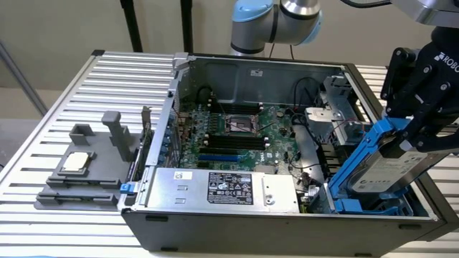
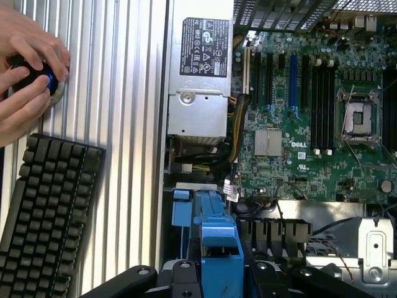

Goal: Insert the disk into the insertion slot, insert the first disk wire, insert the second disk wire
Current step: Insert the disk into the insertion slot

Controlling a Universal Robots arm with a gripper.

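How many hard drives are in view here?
1. The disk, in its blue carrier, is held tilted by the gripper, lower end at the insertion slot at the exterior view's right. Others may sit hidden inside the case.

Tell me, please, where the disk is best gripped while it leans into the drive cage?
Grip the disk at its raised upper end, across its thin side, one finger on each broad face, coming from above on the exterior view's right. It stands tilted with its lower end at the insertion slot, so the top end looks the freest. The gripper is closed on it there.
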